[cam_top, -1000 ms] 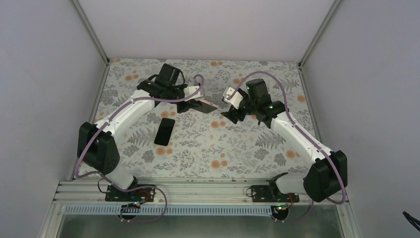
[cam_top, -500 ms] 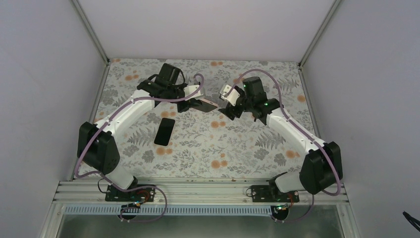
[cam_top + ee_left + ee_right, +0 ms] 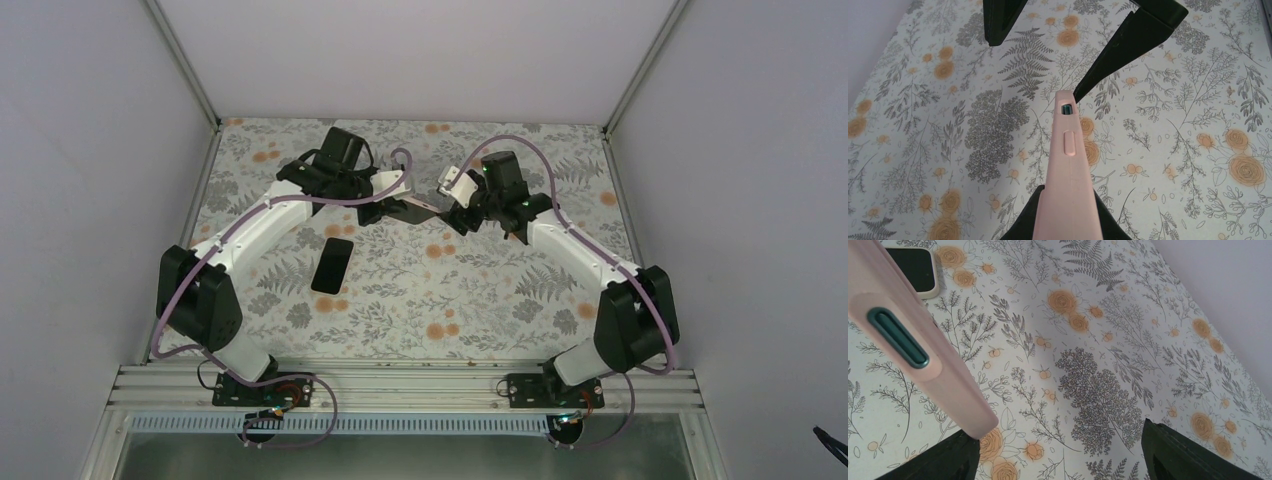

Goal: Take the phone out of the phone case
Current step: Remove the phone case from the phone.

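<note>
My left gripper [image 3: 388, 212] is shut on a pink phone case [image 3: 416, 208] and holds it edge-up above the table. In the left wrist view the case [image 3: 1066, 165] runs away from my left gripper [image 3: 1068, 202]; a teal phone shows in its side cutout. My right gripper [image 3: 456, 214] is open at the case's free end. In the right wrist view the case [image 3: 918, 360] crosses the upper left, its tip just above one finger [image 3: 938, 460] of my right gripper [image 3: 1058, 440]. The right fingers [image 3: 1138, 40] also show in the left wrist view.
A second, black-faced phone [image 3: 332, 265] with a pale rim lies flat on the floral table cover [image 3: 480, 300], left of centre; it also shows in the right wrist view [image 3: 915, 267]. Grey walls close in the table on three sides.
My right gripper has moved slightly left towards the case, its open fingers now at the case's free end. The left arm and the case have stayed put.
</note>
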